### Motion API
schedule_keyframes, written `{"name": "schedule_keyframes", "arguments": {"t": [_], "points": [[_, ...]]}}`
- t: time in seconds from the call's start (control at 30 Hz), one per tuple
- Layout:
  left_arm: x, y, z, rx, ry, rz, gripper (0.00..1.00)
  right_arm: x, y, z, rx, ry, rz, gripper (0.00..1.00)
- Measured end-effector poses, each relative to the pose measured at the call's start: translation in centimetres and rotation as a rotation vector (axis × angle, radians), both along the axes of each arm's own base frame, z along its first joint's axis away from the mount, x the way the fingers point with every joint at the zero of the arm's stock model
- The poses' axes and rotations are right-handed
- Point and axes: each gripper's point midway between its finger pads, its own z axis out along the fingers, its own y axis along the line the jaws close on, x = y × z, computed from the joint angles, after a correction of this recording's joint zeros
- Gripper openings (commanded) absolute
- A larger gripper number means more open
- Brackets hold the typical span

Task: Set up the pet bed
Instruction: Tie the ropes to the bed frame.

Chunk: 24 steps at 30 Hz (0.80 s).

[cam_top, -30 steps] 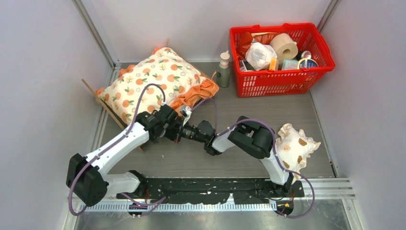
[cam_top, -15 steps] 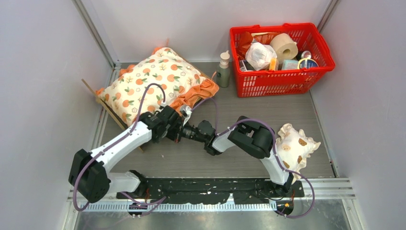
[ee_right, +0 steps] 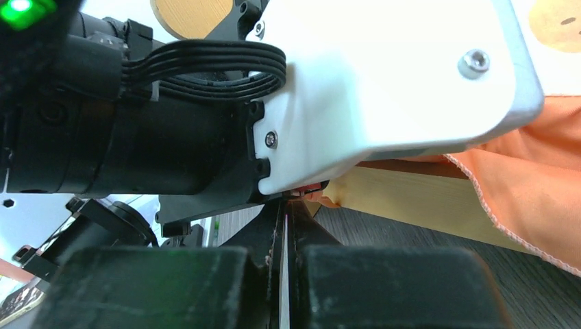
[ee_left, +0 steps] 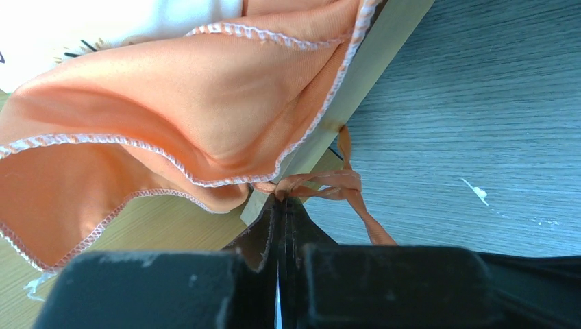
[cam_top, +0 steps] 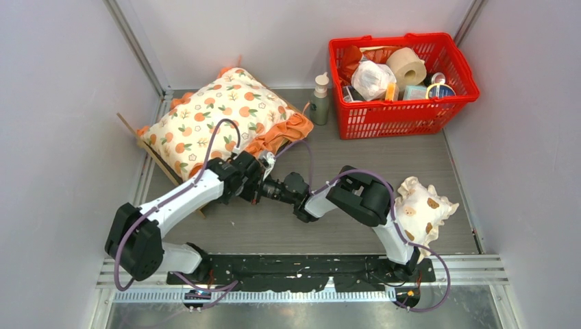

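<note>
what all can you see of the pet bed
Little of the pet bed shows: the cushion lies on it and hides most. From above, a thin light-wood edge sticks out along the cushion's left side. Up close it is pale, smooth wood: a straight rail with the orange ruffle draped over it, a flat tan surface beside. An orange tie lies against the rail, and the left gripper is shut on that tie.

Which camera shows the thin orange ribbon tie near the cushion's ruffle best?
Left wrist view: the thin orange ribbon tie shows looped and pinched at the shut left gripper's tips, beside the light-wood bed frame. The top view hides it under the arms; the right wrist view shows at most an orange sliver.
</note>
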Motion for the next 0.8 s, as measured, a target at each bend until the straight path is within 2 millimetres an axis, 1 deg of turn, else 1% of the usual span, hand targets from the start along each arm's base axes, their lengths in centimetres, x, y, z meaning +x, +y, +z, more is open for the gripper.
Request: {"name": "schedule_keyframes", "arguments": {"t": [0.1,0.2,0.37,0.57,0.67,0.8], "points": [[0.0,-0.1,0.3,-0.016,-0.017,0.003,0.00,0.0,0.0,0.3,0.011,-0.003,0.001,0.05],[0.3,-0.7,1.1,-0.073,-0.062,0.017,0.00,-0.1,0.0,0.7,0.025,-0.006,0.002,0.05],[0.7,-1.7,2.5,-0.233,-0.163,0.070,0.00,-0.1,0.0,0.8,0.028,-0.004,0.003,0.05],[1.0,-1.9,3.4,-0.358,-0.234,0.144,0.00,-0.1,0.0,0.8,0.029,-0.003,0.003,0.05],[1.4,-2.2,4.1,-0.431,-0.317,0.154,0.00,-0.1,0.0,0.8,0.030,-0.001,0.003,0.05],[1.5,-2.4,4.2,-0.522,-0.422,0.156,0.00,-0.1,0.0,0.8,0.032,-0.001,0.004,0.05]]}}
